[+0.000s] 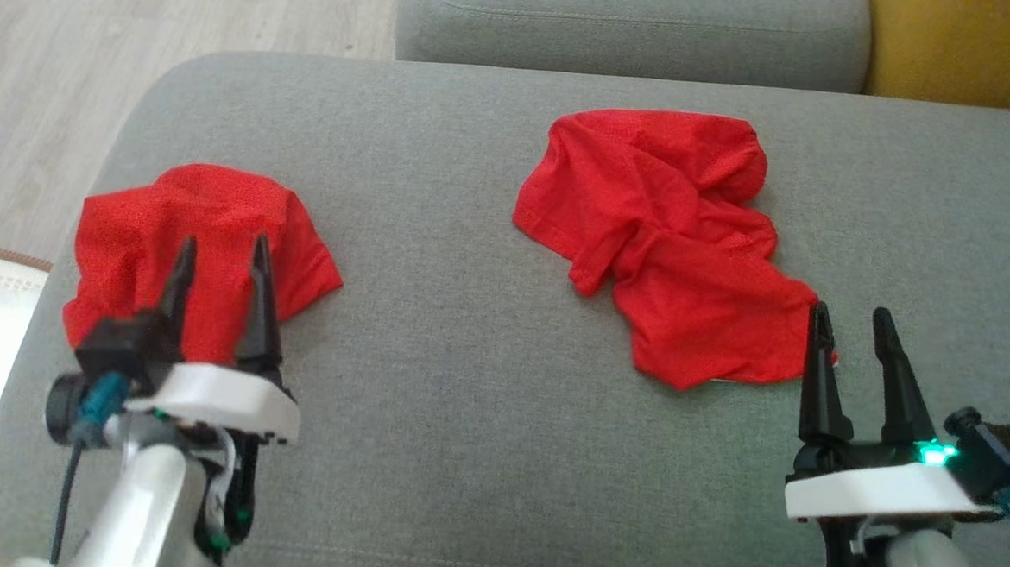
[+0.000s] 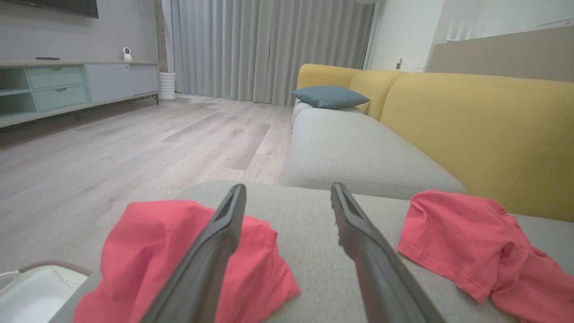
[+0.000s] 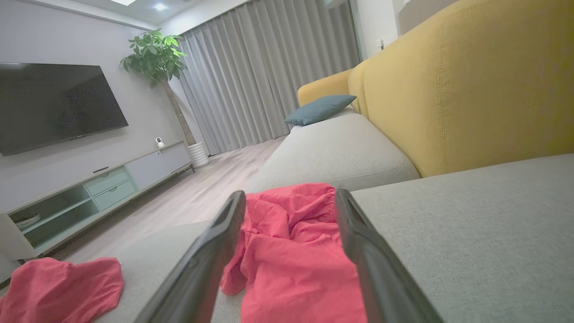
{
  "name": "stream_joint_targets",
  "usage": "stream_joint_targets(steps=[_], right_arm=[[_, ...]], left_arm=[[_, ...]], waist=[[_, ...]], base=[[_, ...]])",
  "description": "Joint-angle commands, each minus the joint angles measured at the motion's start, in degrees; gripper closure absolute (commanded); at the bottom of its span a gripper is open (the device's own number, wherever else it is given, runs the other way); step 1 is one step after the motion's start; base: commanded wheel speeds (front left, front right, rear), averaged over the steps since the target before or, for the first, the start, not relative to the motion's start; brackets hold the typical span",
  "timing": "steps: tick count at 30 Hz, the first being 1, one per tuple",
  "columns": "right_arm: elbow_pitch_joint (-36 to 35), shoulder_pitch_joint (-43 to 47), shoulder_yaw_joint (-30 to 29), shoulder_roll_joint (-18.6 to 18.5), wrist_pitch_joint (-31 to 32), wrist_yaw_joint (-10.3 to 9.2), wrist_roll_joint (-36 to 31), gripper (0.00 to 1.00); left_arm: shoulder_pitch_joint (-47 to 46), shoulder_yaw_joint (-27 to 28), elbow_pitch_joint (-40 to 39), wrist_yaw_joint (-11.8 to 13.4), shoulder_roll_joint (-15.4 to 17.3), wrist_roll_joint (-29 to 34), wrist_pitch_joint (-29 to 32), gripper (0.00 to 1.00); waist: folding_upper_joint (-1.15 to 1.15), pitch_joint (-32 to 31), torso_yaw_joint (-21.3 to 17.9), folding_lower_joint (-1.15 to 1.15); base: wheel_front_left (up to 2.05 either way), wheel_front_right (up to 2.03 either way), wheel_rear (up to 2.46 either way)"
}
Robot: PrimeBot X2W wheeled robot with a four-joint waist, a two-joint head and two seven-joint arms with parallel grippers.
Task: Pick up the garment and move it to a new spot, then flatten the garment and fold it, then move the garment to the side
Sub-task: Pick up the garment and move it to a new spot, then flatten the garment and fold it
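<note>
One garment (image 1: pixel 665 240) stretches toward right hand (image 1: pixel 851 314).

grey seat cushion (image 1: pixel 479 455) | yellow backrest (image 2: pixel 484 130) | teal pillow (image 2: pixel 329 96) | wood floor (image 2: pixel 112 157) | TV (image 3: pixel 54 105) | potted plant (image 3: pixel 154 54)

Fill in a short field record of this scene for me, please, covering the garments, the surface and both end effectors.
surface: grey sofa seat
left garment: red, bunched, near the seat's left edge
right garment: red, crumpled, right of centre
left end effector: open, empty, by the left garment's near side
right end effector: open, empty, beside the right garment's near corner
folding: not yet done on the right garment
</note>
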Motion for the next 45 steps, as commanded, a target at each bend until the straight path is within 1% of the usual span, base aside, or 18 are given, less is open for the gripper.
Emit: stream_joint_targets(steps=[1, 4, 7, 9, 13, 20, 26, 34, 35, 36, 37, 39, 40, 41, 42, 43, 44, 45], right_arm=[[-1.6, -1.2, 1.5, -0.4, -0.6, 0.44, -0.5, 0.0], [-1.7, -1.4, 2.0, -0.4, -0.6, 0.44, -0.8, 0.0], [-1.0, -2.5, 4.5, -0.4, -0.6, 0.44, -1.3, 0.0], [1.3, -3.7, 7.8, -0.4, 1.7, 0.44, 1.6, 0.0], [5.7, -8.1, 10.6, -0.4, 5.0, 0.44, 2.2, 0.0], [17.9, -15.8, 9.0, -0.4, 9.0, 0.44, 5.1, 0.0], [27.8, -22.6, 7.8, -0.4, 8.5, 0.44, 5.2, 0.0], [40.4, -30.6, 3.3, -0.4, 6.7, 0.44, 2.5, 0.0], [41.6, -31.5, 3.3, -0.4, 6.5, 0.44, 2.6, 0.09], [42.7, -32.3, 3.5, -0.4, 6.2, 0.44, 2.9, 0.7], [43.2, -33.1, 4.6, -0.4, 5.9, 0.44, 3.4, 1.0], [43.1, -34.3, 8.1, -0.4, 5.3, 0.44, 5.5, 1.0], [41.3, -34.8, 13.1, -0.4, 4.7, 0.44, 8.9, 1.0], [40.0, -35.0, 15.5, -0.4, 4.5, 0.44, 10.7, 1.0], [40.0, -35.0, 15.5, -0.4, 4.5, 0.44, 10.7, 1.0], [37.1, -35.4, 20.0, -0.4, 4.0, 0.44, 14.0, 1.0], [37.1, -35.4, 20.0, -0.4, 4.0, 0.44, 14.0, 1.0], [33.7, -36.2, 23.5, -0.4, 3.3, 0.44, 17.5, 1.0]], left_arm=[[-2.2, 2.1, -2.9, 0.3, 0.4, 0.3, -0.3, 0.0], [-1.5, 1.9, -3.4, 0.3, -0.2, 0.5, -0.3, 0.0], [-1.2, 0.7, -3.8, -0.4, -1.0, 1.0, -0.3, 0.0], [-1.2, -0.1, -3.8, -1.0, -1.5, 1.3, -0.3, 0.0], [-2.0, -1.2, -3.0, -2.0, -2.1, 1.8, -0.3, 0.0], [-3.2, -1.0, -3.5, -2.9, -4.0, 2.2, -0.3, 0.0], [-3.2, -0.7, -3.8, -3.9, -5.5, 2.8, -0.3, 0.0], [-3.4, -0.4, -3.7, -4.9, -6.8, 3.2, -0.3, 0.0], [-3.4, -0.3, -3.7, -5.0, -6.8, 3.2, -0.3, 0.0], [-3.5, -0.2, -3.7, -5.0, -6.9, 3.3, -0.3, 0.0], [-3.5, -0.1, -3.6, -5.1, -7.0, 3.3, -0.3, 0.0], [-3.4, 0.0, -3.5, -5.1, -7.1, 3.6, -0.3, 0.0], [-3.3, 0.2, -3.2, -5.2, -7.1, 3.8, -0.3, 0.0], [-3.2, 0.3, -3.0, -5.2, -7.1, 3.9, -0.3, 0.0], [-3.2, 0.3, -3.0, -5.2, -7.1, 3.9, -0.3, 0.0], [-2.9, 0.5, -3.0, -5.3, -7.2, 4.2, -0.3, 0.0], [-2.9, 0.5, -3.0, -5.3, -7.2, 4.2, -0.3, 0.0], [-2.4, 0.8, -3.0, -5.3, -7.2, 4.4, -0.3, 0.0]], waist=[[0.0, 0.0, 0.8, 0.0], [0.0, 0.3, 1.6, 0.0], [0.0, 1.2, 3.3, 0.0], [0.0, 2.0, 4.6, 0.0], [0.0, 3.8, 7.2, 0.0], [0.0, 6.8, 12.4, 0.0], [0.0, 9.1, 16.1, 0.0], [0.0, 11.3, 19.0, 0.0], [0.0, 11.5, 19.1, 0.0], [0.0, 11.6, 19.2, 0.0], [0.0, 11.6, 19.2, 0.0], [0.0, 11.4, 19.0, 0.0], [0.0, 10.6, 18.6, 0.0], [0.0, 10.1, 18.3, 0.0], [0.0, 10.1, 18.3, 0.0], [0.0, 8.7, 17.6, 0.0], [0.0, 8.7, 17.6, 0.0], [0.0, 6.9, 16.6, 0.0]], base=[[0.0, 0.0, 0.0], [0.0, 0.0, 0.0], [0.0, 0.0, 0.0], [0.0, 0.0, 0.0], [0.0, 0.0, 0.0], [0.0, 0.0, 0.0], [0.0, 0.0, 0.0], [0.0, 0.0, 0.0], [0.0, 0.0, 0.0], [0.0, 0.0, 0.0], [0.0, 0.0, 0.0], [0.0, 0.0, 0.0], [0.0, 0.0, 0.0], [0.0, 0.0, 0.0], [0.0, 0.0, 0.0], [0.0, 0.0, 0.0], [0.0, 0.0, 0.0], [0.0, 0.0, 0.0]])
